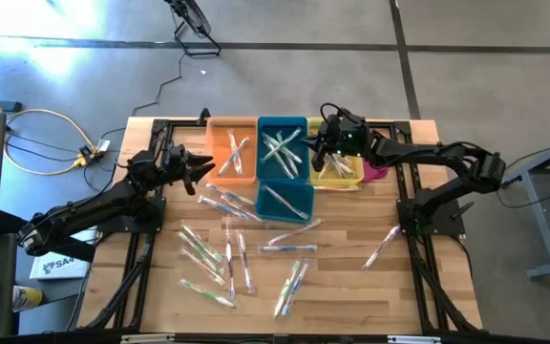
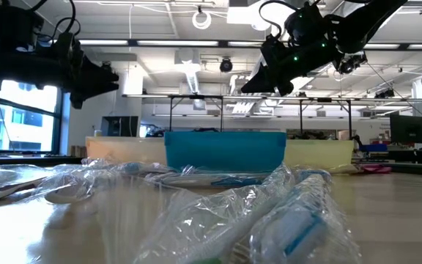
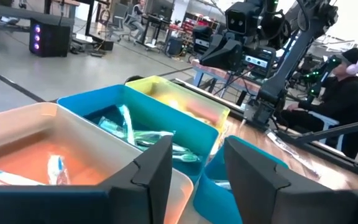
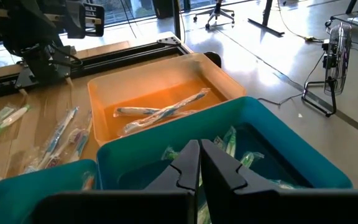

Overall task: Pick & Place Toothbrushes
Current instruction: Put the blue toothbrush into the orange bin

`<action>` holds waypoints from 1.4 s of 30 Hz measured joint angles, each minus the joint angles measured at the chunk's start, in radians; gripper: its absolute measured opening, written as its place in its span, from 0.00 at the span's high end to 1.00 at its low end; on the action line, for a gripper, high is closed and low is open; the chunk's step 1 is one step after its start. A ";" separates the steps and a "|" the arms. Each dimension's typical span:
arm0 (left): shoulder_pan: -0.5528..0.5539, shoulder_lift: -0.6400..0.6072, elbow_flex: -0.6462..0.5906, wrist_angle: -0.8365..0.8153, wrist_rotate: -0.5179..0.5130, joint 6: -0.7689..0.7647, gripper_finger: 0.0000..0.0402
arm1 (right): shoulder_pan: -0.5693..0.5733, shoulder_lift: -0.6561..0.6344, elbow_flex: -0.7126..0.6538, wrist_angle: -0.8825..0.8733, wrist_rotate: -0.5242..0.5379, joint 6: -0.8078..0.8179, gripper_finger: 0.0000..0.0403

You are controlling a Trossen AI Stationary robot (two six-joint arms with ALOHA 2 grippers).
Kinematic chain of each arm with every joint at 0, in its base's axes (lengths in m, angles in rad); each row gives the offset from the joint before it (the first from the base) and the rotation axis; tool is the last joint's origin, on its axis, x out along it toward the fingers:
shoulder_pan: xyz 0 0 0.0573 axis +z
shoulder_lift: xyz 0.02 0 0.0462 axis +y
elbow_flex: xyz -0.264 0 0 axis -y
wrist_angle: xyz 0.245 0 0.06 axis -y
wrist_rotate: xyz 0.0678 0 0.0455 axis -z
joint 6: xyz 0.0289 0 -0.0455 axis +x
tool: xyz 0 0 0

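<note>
Wrapped toothbrushes (image 1: 220,256) lie scattered on the wooden table (image 1: 351,287); others fill the orange bin (image 1: 231,153) and teal bin (image 1: 282,148). Likely light, stiff, slippery-wrapped: grasp mid-handle. Left gripper (image 1: 201,169) released beside the orange bin; right gripper (image 1: 321,145) closed, empty.

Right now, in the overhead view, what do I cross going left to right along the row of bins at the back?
Left gripper → orange bin → blue bin → right gripper → yellow bin → pink cloth.

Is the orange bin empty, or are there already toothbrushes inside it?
Not empty. The orange bin holds a few wrapped toothbrushes, lying crossed on its floor.
</note>
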 joint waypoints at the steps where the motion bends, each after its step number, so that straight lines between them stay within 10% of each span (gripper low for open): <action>1: 0.000 0.000 0.000 0.000 0.000 0.000 0.66 | 0.000 0.000 0.000 0.000 0.000 0.000 0.98; 28: -0.026 0.000 0.002 0.032 0.043 0.005 0.66 | 0.000 0.000 0.000 0.000 0.000 0.000 0.98; 42: -0.234 0.001 0.100 -0.278 -0.204 0.136 0.78 | 0.000 0.000 0.000 0.001 0.012 -0.035 0.98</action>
